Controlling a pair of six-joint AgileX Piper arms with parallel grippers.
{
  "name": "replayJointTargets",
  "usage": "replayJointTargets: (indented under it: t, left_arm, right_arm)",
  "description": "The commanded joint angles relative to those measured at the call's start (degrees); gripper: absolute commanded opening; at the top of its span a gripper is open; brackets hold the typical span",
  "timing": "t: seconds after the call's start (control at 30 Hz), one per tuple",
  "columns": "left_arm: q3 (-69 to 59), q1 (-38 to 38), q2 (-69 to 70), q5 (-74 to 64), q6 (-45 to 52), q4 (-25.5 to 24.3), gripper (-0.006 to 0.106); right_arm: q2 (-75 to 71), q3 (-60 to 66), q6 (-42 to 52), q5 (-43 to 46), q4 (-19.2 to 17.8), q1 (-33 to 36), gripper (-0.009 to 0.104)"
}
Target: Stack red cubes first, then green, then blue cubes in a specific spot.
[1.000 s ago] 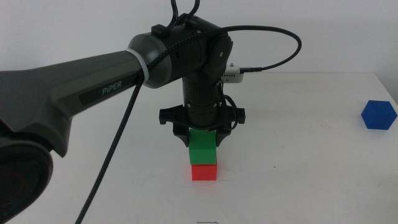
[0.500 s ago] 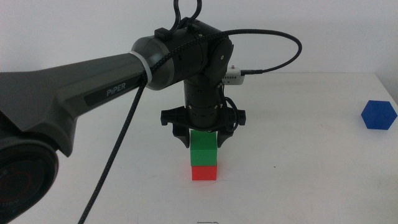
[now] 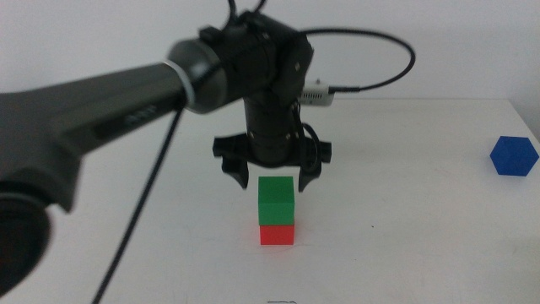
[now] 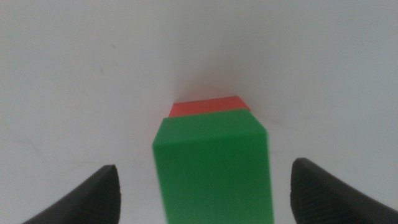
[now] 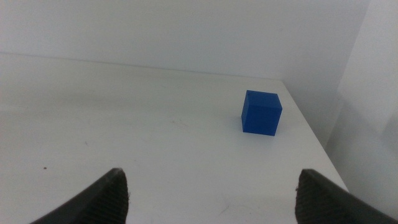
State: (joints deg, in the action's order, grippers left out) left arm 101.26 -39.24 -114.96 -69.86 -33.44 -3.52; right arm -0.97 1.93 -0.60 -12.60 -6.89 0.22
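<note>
The green cube [image 3: 276, 202] sits on top of the red cube [image 3: 277, 234] near the middle of the table. My left gripper [image 3: 272, 177] is open just above the green cube, its jaws apart on either side and clear of it. In the left wrist view the green cube [image 4: 214, 168] lies between the jaws with the red cube [image 4: 208, 107] showing under it. The blue cube [image 3: 513, 155] stands alone at the table's far right. My right gripper [image 5: 211, 196] is open, out of the middle view, some way back from the blue cube [image 5: 260, 112].
The left arm [image 3: 101, 118] reaches across from the left, with its cable [image 3: 384, 63] looping behind. The table's right edge [image 5: 311, 130] runs close to the blue cube. A white wall stands behind the table.
My left gripper has opened, let go of the green cube on the red cube, and risen a little above the stack. The blue cube has not moved.
</note>
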Motion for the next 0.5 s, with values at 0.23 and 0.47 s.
replayJointTargets:
  t: [0.23,0.47]
  left_arm:
    - [1.78,0.06,19.83,-5.74,12.28,-2.35,0.094]
    - [1.78,0.06,34.72,-5.68,26.09,-4.01,0.094]
  right_arm:
    - [-0.88,-1.29,0.60,4.23,-0.55,0.13,0.094]
    - [-0.88,-1.29,0.60,4.23,-0.55,0.13,0.094]
